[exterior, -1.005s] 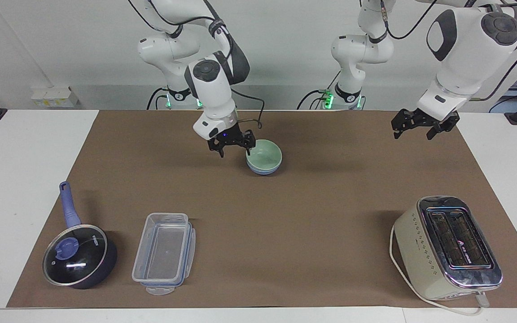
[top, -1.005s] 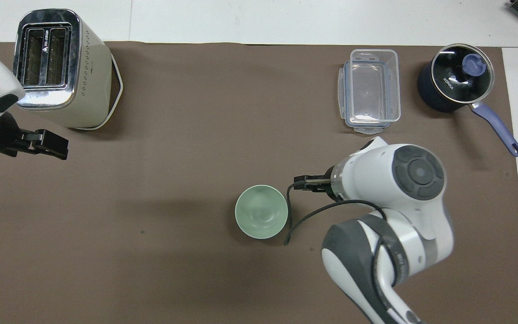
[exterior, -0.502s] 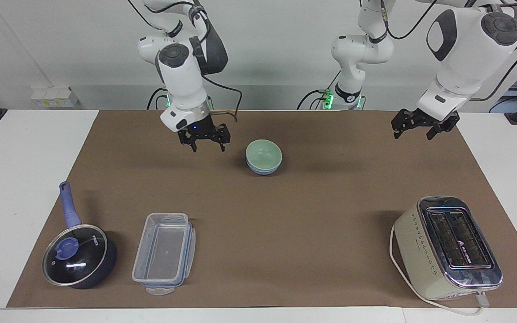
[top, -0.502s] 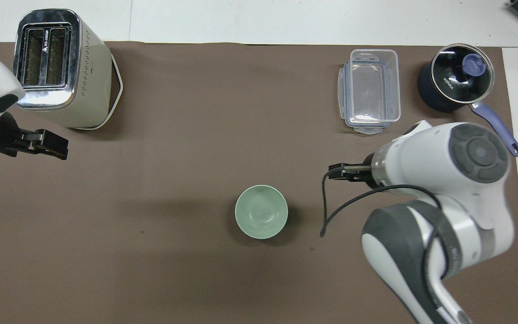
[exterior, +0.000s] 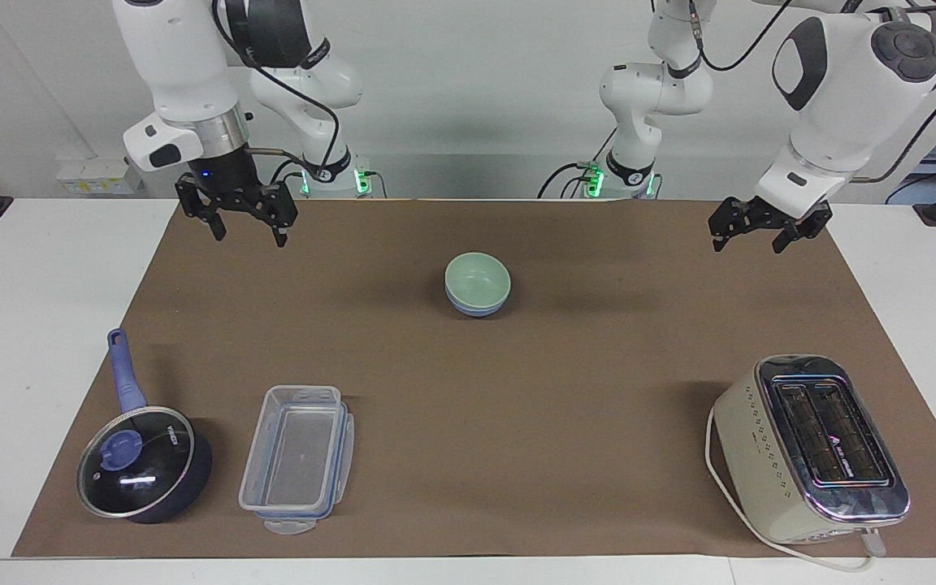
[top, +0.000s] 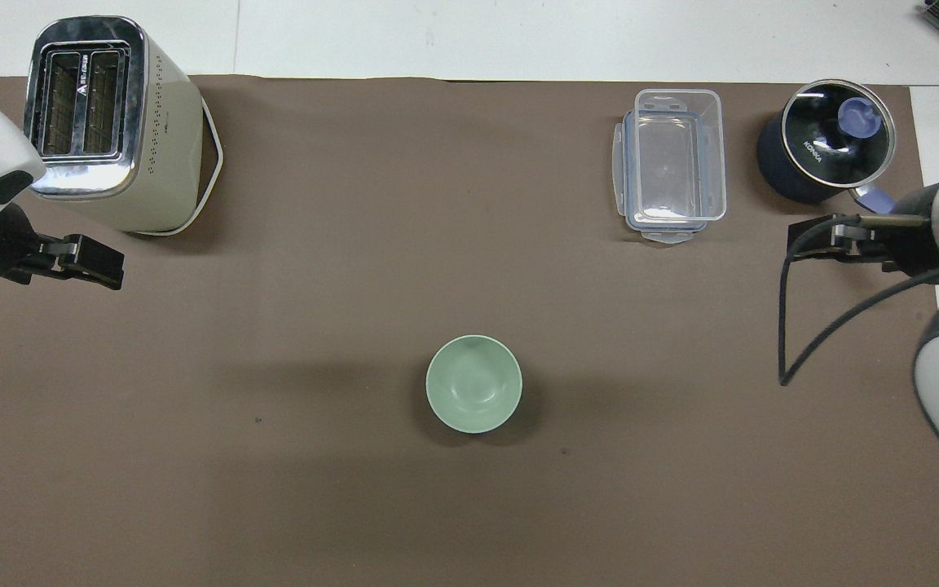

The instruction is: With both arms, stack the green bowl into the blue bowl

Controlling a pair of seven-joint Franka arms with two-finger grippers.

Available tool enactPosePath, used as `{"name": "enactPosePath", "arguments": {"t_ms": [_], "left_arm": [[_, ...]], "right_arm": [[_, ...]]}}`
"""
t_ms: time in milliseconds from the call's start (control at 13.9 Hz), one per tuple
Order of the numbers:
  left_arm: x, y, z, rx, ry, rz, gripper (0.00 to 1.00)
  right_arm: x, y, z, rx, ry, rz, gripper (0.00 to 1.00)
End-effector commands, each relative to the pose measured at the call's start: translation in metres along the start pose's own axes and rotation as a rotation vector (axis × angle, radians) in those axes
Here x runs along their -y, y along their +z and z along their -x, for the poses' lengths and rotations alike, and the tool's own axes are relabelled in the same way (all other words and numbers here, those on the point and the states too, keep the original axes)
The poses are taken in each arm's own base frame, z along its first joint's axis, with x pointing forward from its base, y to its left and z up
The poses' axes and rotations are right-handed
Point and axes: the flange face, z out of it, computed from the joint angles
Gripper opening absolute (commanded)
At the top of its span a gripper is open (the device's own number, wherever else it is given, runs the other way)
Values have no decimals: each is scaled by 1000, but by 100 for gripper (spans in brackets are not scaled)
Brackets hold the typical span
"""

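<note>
The green bowl (exterior: 477,279) sits nested in the blue bowl (exterior: 476,308) in the middle of the brown mat. Only the blue bowl's lower wall shows under the green rim. In the overhead view the green bowl (top: 473,383) hides the blue one. My right gripper (exterior: 249,236) is open and empty, raised over the mat's corner at the right arm's end; it also shows in the overhead view (top: 808,244). My left gripper (exterior: 748,242) is open and empty over the mat's edge at the left arm's end, where that arm waits; it shows in the overhead view (top: 107,273) too.
A cream toaster (exterior: 813,451) stands farther from the robots at the left arm's end. A clear rectangular container (exterior: 297,459) and a dark-blue lidded saucepan (exterior: 139,463) stand farther out at the right arm's end. The brown mat (exterior: 598,390) covers the table.
My right gripper has drawn away from the stacked bowls, rising and swinging to the right arm's end of the table. The bowls and the left arm have not moved.
</note>
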Motion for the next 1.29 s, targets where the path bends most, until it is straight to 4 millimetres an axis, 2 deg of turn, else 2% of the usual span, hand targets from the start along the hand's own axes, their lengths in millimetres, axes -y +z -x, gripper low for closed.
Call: {"name": "enactPosePath", "arguments": {"t_ms": [0, 287, 646, 861, 1077, 1220], "left_arm": [[4, -1, 5, -1, 7, -13, 100], [4, -1, 5, -1, 7, -13, 100], [4, -1, 5, -1, 7, -13, 100], [4, 0, 5, 0, 7, -13, 100], [4, -1, 5, -1, 7, -13, 100], [4, -1, 5, -1, 7, -13, 100]], "right_arm": [[-8, -17, -3, 22, -16, 24, 100], [-12, -25, -21, 56, -14, 20, 100], [-14, -24, -24, 68, -17, 13, 100], [-16, -20, -17, 47, -13, 3, 100], [-20, -7, 3, 51, -48, 9, 100], [-22, -5, 3, 46, -43, 6, 100]]}}
